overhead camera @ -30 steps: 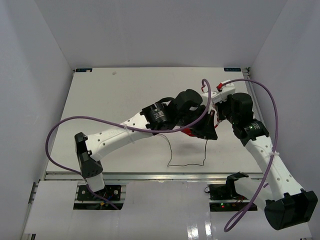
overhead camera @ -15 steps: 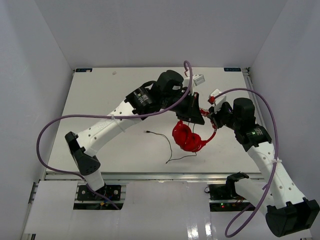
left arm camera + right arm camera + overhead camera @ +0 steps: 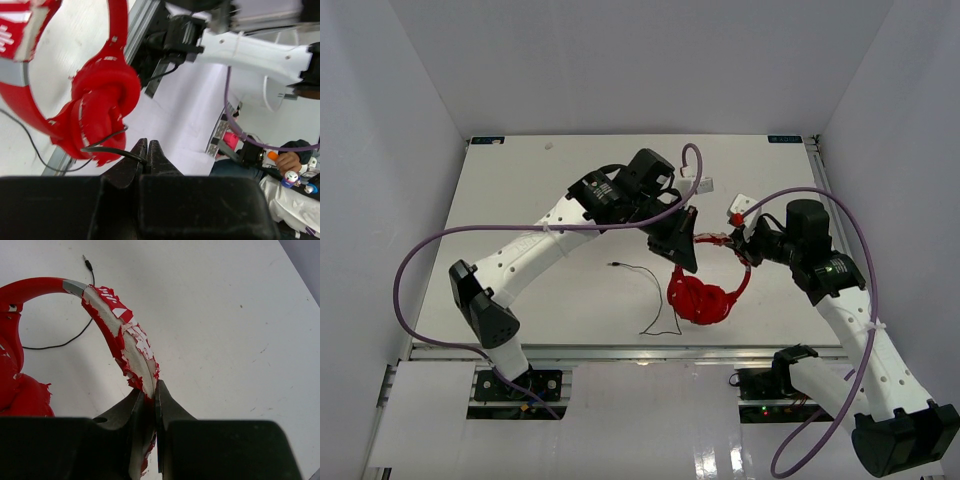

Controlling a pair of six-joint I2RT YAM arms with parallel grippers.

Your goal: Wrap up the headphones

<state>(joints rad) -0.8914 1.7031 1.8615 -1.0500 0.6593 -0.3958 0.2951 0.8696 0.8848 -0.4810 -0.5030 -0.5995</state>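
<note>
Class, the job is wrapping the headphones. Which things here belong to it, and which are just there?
Belong to the job: headphones; black cable; left gripper, shut on the black cable; right gripper, shut on the headband.
Just there: purple robot cables; table.

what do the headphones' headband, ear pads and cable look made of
headband: seemingly red faux-leather skin over pale backing, flaking off in patches. ear pads: soft padding under smooth red skin, torn at the edges. cable: thin, black, probably rubber-coated.
</note>
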